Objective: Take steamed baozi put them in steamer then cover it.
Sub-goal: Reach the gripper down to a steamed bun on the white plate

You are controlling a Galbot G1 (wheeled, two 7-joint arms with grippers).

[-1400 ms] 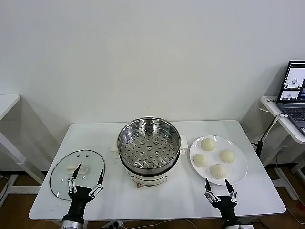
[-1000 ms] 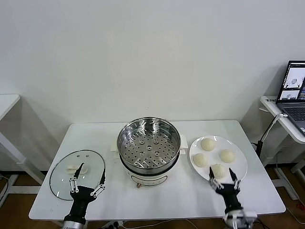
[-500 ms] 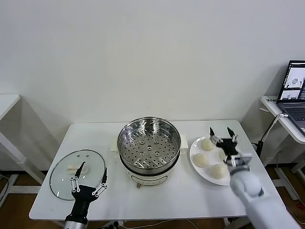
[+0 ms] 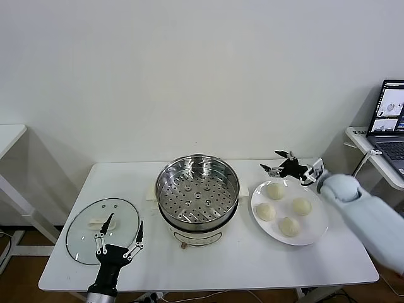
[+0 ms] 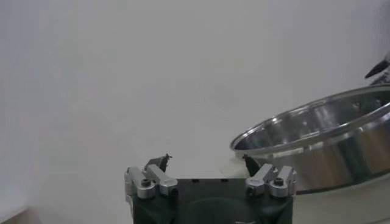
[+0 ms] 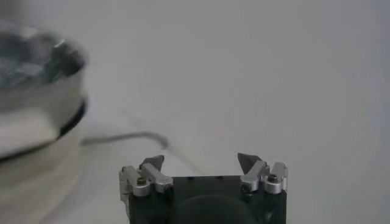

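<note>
The steamer [image 4: 197,192], a shiny steel pot with a perforated floor, stands mid-table with nothing in it. Several cream-white baozi lie on a white plate [image 4: 317,231] to its right; the farthest is baozi [image 4: 275,190]. My right gripper [image 4: 271,160] hovers open above the plate's far edge, pointing toward the steamer, with nothing between its fingers [image 6: 201,158]. The glass cover [image 4: 82,243] with its white handle [image 4: 100,222] lies flat at front left. My left gripper [image 4: 125,219] stands open just over the cover's near right side, empty [image 5: 205,158]. The left wrist view shows the steamer [image 5: 317,140] ahead.
A side table with an open laptop [image 4: 391,117] stands to the right, and another white table [image 4: 9,136] to the left. The wall is close behind the table.
My right arm has swung up from the table's front edge, across the plate, to its far side and turned to point left. The left gripper has barely moved.
</note>
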